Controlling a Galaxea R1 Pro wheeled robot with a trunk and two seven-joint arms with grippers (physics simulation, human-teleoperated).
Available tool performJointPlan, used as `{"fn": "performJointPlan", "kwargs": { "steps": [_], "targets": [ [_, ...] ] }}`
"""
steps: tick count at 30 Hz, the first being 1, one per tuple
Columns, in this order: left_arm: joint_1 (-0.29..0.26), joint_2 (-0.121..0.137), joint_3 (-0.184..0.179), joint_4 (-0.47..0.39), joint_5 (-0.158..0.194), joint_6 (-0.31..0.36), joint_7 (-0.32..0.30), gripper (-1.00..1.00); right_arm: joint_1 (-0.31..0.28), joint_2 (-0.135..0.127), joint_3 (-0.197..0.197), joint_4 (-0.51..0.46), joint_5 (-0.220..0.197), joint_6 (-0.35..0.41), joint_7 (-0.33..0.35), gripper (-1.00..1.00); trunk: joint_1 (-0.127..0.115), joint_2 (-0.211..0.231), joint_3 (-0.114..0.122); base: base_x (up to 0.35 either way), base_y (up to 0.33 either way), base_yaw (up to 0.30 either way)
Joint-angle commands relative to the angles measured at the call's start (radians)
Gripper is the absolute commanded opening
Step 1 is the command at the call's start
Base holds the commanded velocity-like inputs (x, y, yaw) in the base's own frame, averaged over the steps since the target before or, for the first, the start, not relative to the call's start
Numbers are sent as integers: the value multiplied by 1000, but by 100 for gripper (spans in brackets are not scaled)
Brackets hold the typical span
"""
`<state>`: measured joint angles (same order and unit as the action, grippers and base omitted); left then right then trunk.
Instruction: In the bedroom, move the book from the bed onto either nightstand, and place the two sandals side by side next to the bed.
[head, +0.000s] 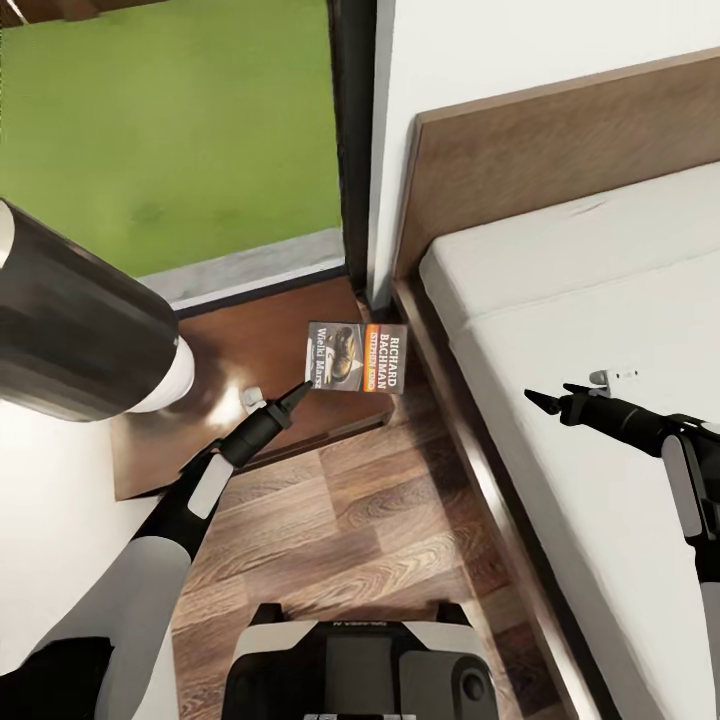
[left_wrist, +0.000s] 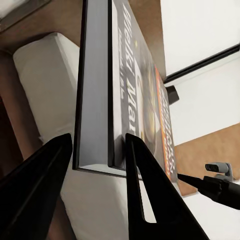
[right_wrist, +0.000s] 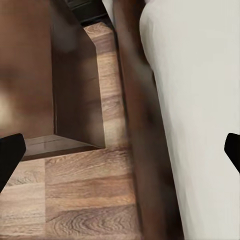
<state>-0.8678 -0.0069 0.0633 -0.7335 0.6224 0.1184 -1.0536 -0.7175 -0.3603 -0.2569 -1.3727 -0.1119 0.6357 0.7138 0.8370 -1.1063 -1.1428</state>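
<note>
Head view, note 1: my left pincer (head: 297, 392) has the book (head: 357, 357) by its near edge, and the book hangs over the far right corner of the nightstand (head: 215, 345), by the bed's headboard. Cover faces up, the lettering "RICHARD BACHMAN" legible; I cannot tell whether its underside already touches the stand's top or sits just above it.

Left wrist view: both fingers (left_wrist: 145, 200) bracket the book's (left_wrist: 95, 100) page block, 1 on each face, so the pincer is clamped narrow on it. The book's long axis runs away from the pincer at a slant to the fingers.

Note 2: the bed (head: 590, 330) lies to my right, pale mattress, dark frame. My right pincer (head: 545, 398) hovers over the mattress near its edge, well apart from the book; its tips stand spread in the right wrist view and it carries nothing.

Judgement: the left arm is the only one placed for this step. The part of the book toward the bed looks to overhang the stand's edge, so I would want it brought inward over the top before letting go, or it may tip to the floor (head: 370, 500).

Sandals not dealt with yet.
</note>
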Motion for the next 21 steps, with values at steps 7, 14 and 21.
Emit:
{"fn": "performJointPlan", "kwargs": {
  "steps": [7, 14, 21],
  "targets": [
    [0, -1, 3, 0, 3, 10, -4, -100, 0, 0, 0, 1, 9, 7, -12, 100, 27, -50, -22, 0, 0, 14],
    [0, -1, 3, 1, 3, 10, -3, -100, 0, 0, 1, 0, 44, 9, -18, 100, 54, -99, -44, 0, 0, 141],
    [0, -1, 3, 1, 3, 10, -3, -100, 0, 0, 1, 0, 46, 9, -19, 100, 81, -148, -66, 0, 0, 274]
  ]
}}
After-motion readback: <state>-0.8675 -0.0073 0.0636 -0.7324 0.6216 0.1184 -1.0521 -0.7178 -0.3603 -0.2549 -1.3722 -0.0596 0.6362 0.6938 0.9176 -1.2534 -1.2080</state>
